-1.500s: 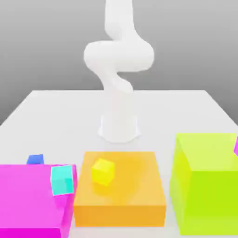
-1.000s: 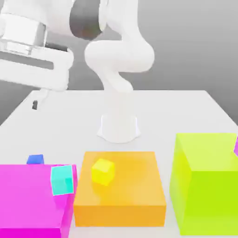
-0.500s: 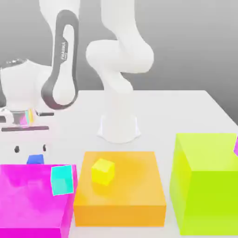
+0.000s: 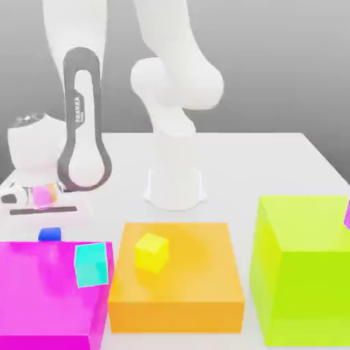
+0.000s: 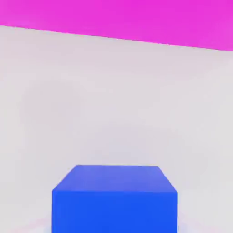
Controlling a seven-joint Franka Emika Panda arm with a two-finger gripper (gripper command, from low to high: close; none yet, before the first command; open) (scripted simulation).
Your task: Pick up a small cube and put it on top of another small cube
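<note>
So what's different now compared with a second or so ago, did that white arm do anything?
Yes. The white robot arm swung in from the exterior view's left and came down, so its hand now hangs just above the small blue cube behind the big magenta block. It has not taken hold of anything. The blue cube, small yellow cube, small teal cube and the large blocks stayed put.

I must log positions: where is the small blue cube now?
The small blue cube sits on the white table, at the exterior view's left, just behind the magenta block.

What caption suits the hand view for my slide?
Blue cube on the white table, the magenta block beyond it.
</note>
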